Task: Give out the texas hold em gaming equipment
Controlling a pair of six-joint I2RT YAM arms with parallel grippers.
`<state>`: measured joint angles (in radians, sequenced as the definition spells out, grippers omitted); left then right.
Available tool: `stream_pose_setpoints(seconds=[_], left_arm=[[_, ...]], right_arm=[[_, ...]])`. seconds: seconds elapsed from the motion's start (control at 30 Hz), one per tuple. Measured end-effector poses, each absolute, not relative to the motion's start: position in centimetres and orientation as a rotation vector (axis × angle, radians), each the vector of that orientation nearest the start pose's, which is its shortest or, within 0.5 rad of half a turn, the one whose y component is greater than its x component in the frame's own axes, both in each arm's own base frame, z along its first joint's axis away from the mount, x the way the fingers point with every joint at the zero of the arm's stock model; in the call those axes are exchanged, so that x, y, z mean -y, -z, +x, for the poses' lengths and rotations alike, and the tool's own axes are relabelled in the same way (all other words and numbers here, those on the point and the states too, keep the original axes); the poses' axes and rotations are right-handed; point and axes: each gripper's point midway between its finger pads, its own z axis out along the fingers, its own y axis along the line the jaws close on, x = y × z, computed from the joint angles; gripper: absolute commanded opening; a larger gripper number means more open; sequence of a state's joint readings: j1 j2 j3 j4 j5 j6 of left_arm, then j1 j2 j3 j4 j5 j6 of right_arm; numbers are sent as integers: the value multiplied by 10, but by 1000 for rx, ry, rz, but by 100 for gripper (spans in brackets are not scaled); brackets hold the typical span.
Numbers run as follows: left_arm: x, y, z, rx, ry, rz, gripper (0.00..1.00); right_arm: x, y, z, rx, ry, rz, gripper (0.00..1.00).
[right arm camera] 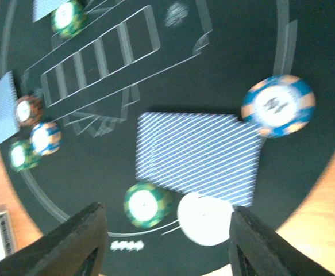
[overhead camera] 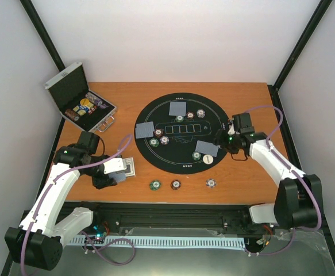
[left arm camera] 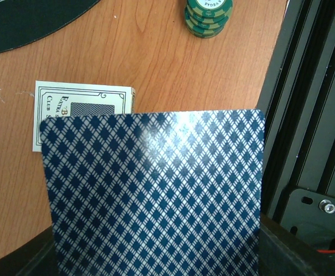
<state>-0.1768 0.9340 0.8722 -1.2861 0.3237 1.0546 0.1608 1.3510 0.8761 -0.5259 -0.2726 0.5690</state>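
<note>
My left gripper (overhead camera: 116, 171) is clamped on a deck of playing cards (left arm camera: 156, 195). Its back is a dark-blue and white diamond lattice, with glare near the top edge. Just past that deck a cream card box (left arm camera: 81, 106) lies flat on the wooden table (left arm camera: 156, 63), and farther out is a green chip stack (left arm camera: 208, 14). My right gripper (right arm camera: 166, 233) has its fingers spread and holds nothing. Between them, on the black mat (right arm camera: 224, 52), a white button disc (right arm camera: 204, 219) touches the near edge of a blue-striped card (right arm camera: 196, 155), with a green chip (right arm camera: 145, 205) just beside it.
</note>
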Motion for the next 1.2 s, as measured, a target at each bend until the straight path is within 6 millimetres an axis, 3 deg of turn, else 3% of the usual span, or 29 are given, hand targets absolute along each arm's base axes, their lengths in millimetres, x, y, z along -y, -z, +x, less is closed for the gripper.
stream_pose_setpoints(seconds=[0.07,0.13,0.2,0.33,0.53,0.67,0.8,1.07,1.2], left_arm=[[83,-139,151,-2250,283,1654,1],[83,-138,152,-2253,287,1655,1],[83,-138,152,-2257,290,1656,1],[83,-138,152,-2257,291,1656,1],[83,-137,153,-2259,292,1657,1],[84,-138,153,-2257,296,1656,1],[85,-140,154,-2252,301,1653,1],[88,-146,156,-2241,317,1649,1],[89,-148,154,-2247,342,1648,1]], right_arm=[[-121,-117,317,-2600,-663,368,65],[-158,-125,302,-2604,-755,265,67],[-201,-135,284,-2596,-867,142,68],[-299,-165,238,-2506,-1255,-129,74],[-378,-174,185,-2479,-1546,-342,74],[-416,-170,160,-2485,-1659,-437,74],[-442,-166,149,-2481,-1725,-488,74],[-468,-175,138,-2421,-1835,-565,74],[-478,-169,137,-2430,-1860,-577,74]])
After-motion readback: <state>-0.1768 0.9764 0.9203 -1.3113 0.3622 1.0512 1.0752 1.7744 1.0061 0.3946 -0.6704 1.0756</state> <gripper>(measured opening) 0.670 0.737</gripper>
